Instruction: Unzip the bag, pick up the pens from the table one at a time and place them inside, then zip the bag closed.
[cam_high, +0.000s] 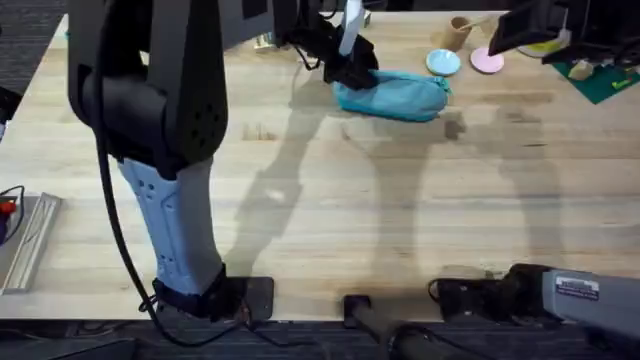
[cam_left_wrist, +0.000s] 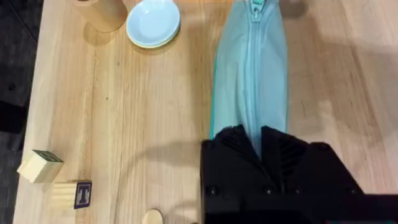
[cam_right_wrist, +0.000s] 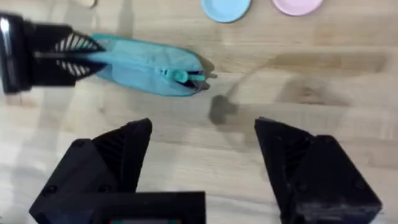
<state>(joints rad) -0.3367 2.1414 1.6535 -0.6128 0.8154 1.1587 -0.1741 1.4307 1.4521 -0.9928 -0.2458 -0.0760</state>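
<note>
The teal bag (cam_high: 400, 96) lies on the table (cam_high: 330, 210) at the far middle, its zipper shut along the whole length. The zipper pull (cam_right_wrist: 180, 76) sits at the bag's right end. My left gripper (cam_high: 350, 68) reaches far across and is shut on the bag's left end, the fabric pinched between its black fingers (cam_left_wrist: 231, 146). My right gripper (cam_right_wrist: 202, 127) hangs open high up, to the right of the bag's right end, with nothing between its fingers. The right arm (cam_high: 530, 30) shows dark and high at the top right. The pens are out of view.
A light-blue dish (cam_high: 443, 62), a pink dish (cam_high: 487, 60) and a wooden cup (cam_high: 458, 32) stand just behind the bag's right end. A green mat (cam_high: 600, 80) lies at the far right. Two wooden blocks (cam_left_wrist: 40, 167) sit near the left gripper.
</note>
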